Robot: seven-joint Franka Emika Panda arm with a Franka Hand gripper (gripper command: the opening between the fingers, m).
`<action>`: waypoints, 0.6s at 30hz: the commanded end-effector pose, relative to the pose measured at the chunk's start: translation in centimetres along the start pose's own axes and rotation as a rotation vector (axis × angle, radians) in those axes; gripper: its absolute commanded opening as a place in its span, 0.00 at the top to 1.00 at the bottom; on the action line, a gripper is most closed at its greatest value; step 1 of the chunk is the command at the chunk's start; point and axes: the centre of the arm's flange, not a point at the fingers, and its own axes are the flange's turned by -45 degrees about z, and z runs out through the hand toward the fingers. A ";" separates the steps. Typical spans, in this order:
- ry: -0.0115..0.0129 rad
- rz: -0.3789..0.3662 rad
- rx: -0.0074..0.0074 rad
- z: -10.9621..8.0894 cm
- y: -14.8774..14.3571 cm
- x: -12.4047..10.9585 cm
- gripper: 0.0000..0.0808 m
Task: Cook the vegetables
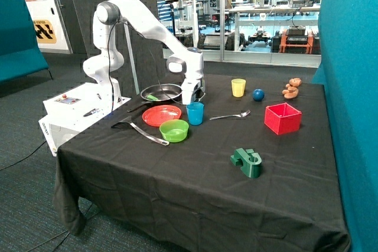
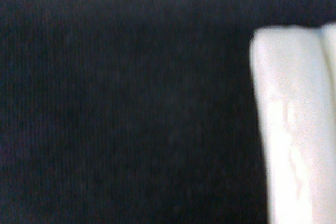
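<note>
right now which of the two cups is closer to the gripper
The blue cup. It stands right in front of the gripper, next to the pan; the yellow cup stands apart, farther back near the blue ball.

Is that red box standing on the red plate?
No, the red box stands by itself on the black tablecloth, well apart from the red plate, with the fork lying between them.

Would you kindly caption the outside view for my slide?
Pincer lowered beside pan holding a green vegetable, behind blue cup.
</note>
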 end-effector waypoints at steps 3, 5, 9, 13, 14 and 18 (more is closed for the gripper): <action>0.0080 -0.028 0.0021 -3.1 0.4 -1.0 1.00; 0.0080 -0.034 0.0021 -3.6 0.4 -1.1 1.00; 0.0080 -0.047 0.0020 -4.7 0.5 -1.4 1.00; 0.0080 -0.060 0.0020 -5.4 0.6 -1.8 1.00; 0.0080 -0.064 0.0019 -5.6 0.6 -1.9 1.00; 0.0080 -0.098 0.0018 -6.3 0.4 -2.9 1.00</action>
